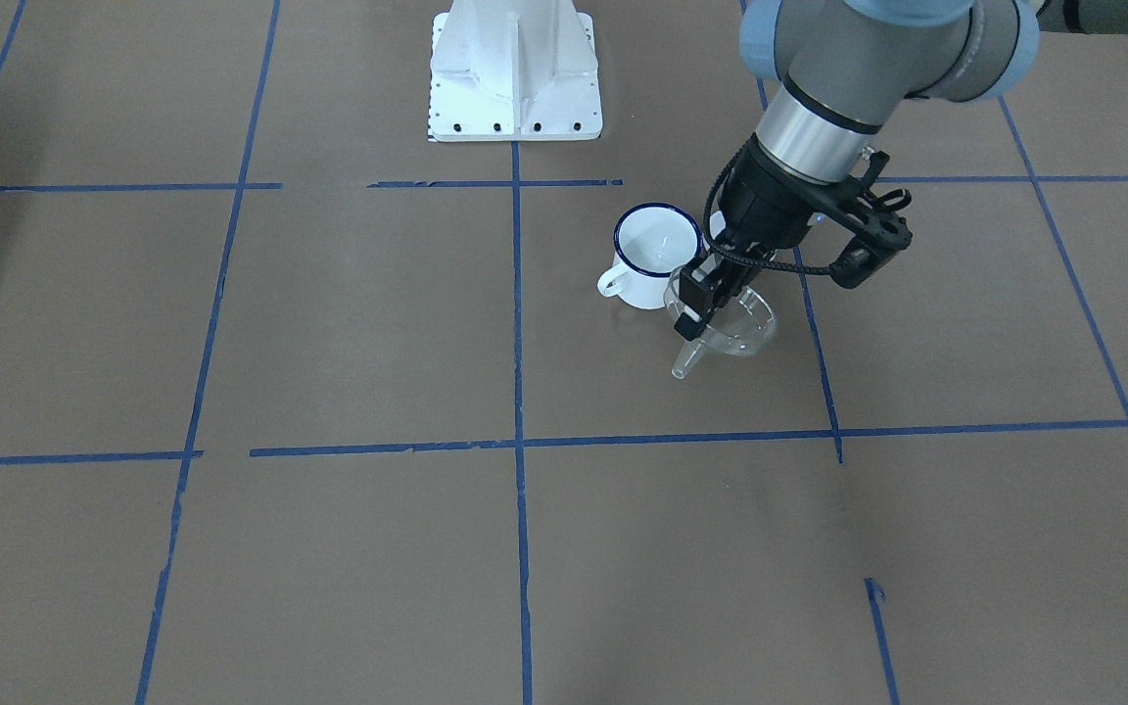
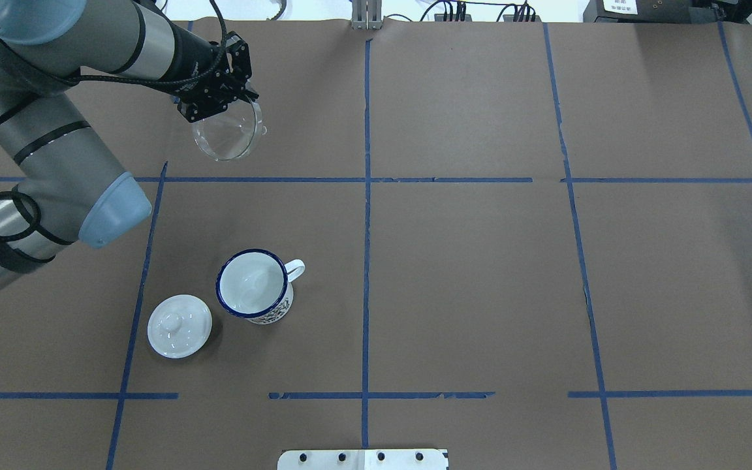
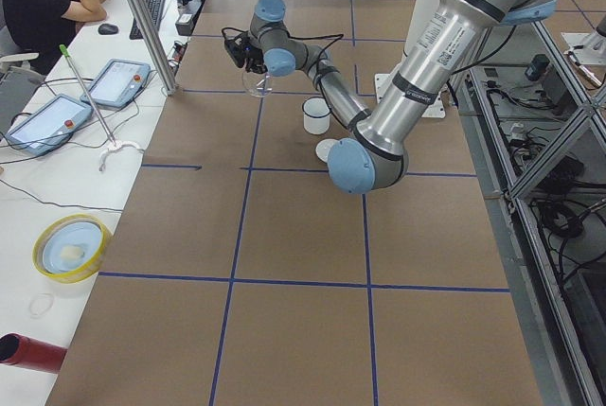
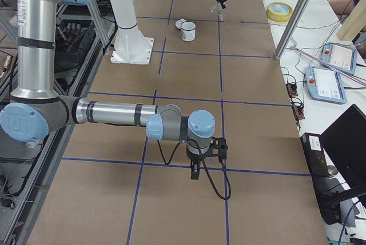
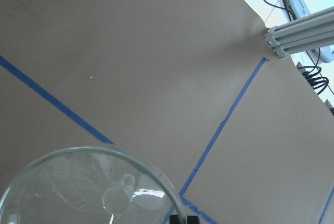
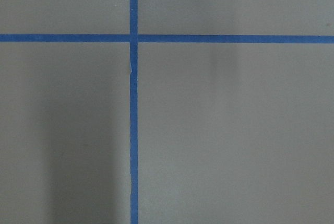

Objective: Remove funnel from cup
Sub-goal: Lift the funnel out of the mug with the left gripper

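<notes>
The clear funnel (image 2: pixel 228 135) hangs tilted in the air, well away from the cup, with my left gripper (image 2: pixel 218 108) shut on its rim. In the front-facing view the funnel (image 1: pixel 732 329) points its short spout down towards the table, below the left gripper (image 1: pixel 689 315). The left wrist view looks into the funnel (image 5: pixel 88 190) from above. The cup (image 2: pixel 252 285), a white mug with a dark blue rim, stands upright and empty (image 1: pixel 657 253). My right gripper (image 4: pixel 194 172) hovers low over the table far from both; it is open.
A white knobbed lid (image 2: pixel 179 325) lies beside the cup. The white robot base (image 1: pixel 515 78) sits at the table's near edge. An aluminium post (image 3: pixel 142 18), tablets and a seated person are along the far side. Blue tape lines cross the brown table.
</notes>
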You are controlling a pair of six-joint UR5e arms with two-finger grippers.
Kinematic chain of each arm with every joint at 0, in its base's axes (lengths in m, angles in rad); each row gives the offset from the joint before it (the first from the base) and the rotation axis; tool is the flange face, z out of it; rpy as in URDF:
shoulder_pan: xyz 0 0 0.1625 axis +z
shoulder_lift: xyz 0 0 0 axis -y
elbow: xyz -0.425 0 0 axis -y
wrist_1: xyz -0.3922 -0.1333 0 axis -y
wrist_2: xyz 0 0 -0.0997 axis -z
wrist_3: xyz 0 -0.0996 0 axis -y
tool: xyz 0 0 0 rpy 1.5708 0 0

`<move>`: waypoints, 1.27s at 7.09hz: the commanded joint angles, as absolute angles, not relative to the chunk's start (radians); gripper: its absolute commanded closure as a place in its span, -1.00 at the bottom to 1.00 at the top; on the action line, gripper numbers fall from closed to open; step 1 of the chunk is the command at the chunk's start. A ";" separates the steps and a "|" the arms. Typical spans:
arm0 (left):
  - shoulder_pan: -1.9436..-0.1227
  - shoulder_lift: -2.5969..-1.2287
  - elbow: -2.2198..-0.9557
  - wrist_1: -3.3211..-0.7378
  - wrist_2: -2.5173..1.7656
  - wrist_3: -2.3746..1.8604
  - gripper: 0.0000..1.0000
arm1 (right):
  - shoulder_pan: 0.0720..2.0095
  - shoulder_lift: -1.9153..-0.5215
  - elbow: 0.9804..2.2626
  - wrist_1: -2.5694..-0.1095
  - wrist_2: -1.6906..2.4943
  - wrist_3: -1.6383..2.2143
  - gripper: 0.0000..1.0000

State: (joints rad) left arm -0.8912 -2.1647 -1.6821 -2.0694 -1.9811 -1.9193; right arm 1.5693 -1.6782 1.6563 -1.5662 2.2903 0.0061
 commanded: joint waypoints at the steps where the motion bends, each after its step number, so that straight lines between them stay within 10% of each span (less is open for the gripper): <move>1: -0.927 -2.161 -1.423 -2.497 -1.823 -1.963 1.00 | 1.569 -1.678 1.657 -1.566 2.290 0.006 -1.00; 9: -0.801 -2.151 -1.140 -2.936 -1.641 -2.125 1.00 | 1.569 -1.678 1.657 -1.566 2.290 0.006 -1.00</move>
State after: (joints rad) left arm -0.8054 -2.1507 -1.1565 -2.9121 -1.6415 -2.1212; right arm 1.5693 -1.6782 1.6567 -1.5662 2.2902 0.0061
